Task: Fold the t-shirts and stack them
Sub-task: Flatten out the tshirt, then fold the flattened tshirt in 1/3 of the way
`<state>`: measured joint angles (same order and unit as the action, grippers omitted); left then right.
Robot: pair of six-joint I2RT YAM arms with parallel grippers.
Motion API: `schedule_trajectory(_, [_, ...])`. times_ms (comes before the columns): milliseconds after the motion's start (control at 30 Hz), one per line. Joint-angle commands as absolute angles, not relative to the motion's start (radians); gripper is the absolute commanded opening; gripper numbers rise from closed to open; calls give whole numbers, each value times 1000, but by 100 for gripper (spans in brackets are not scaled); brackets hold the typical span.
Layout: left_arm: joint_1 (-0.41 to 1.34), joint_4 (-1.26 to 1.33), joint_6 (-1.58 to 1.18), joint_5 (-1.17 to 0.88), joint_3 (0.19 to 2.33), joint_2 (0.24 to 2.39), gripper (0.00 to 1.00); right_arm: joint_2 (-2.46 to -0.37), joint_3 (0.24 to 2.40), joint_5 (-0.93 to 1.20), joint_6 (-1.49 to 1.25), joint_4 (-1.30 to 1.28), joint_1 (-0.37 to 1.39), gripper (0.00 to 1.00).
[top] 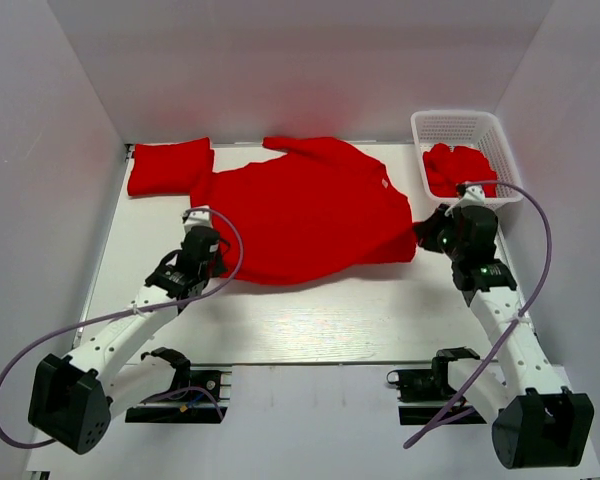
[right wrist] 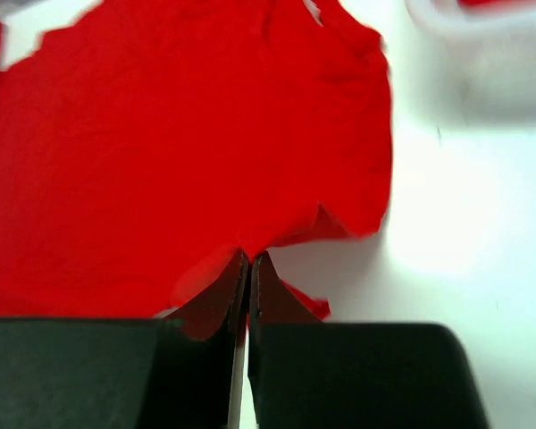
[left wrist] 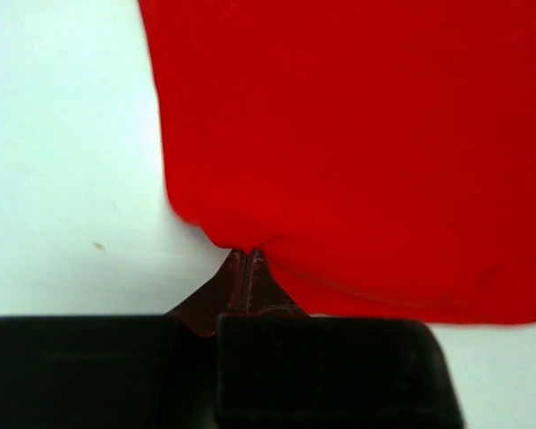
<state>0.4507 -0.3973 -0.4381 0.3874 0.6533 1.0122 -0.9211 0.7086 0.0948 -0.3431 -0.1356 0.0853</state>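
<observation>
Robot test cell in a lab: a smooth white tabletop point(top: 310, 320) is boxed in on three sides by plain white panel walls point(top: 280, 60), evenly lit. A white-and-black jointed left robot arm point(top: 130, 335) and a matching right robot arm point(top: 505, 320) are fixed on black bases at the near edge, each trailing a looped purple cable point(top: 547, 245). The props look staged: a plain bright red t-shirt point(top: 310, 210) spread flat on the tabletop, and a white plastic lattice basket point(top: 460, 122) in the far right corner.
</observation>
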Motion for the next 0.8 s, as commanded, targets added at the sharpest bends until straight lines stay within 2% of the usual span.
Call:
schedule_trajectory(0, [448, -423, -599, 324, 577, 976, 0, -873, 666, 10, -413, -254, 80, 0])
schedule_trajectory(367, [457, -581, -767, 273, 442, 897, 0, -836, 471, 5, -463, -428, 81, 0])
schedule_trajectory(767, [457, -661, -799, 261, 469, 819, 0, -801, 563, -109, -431, -485, 77, 0])
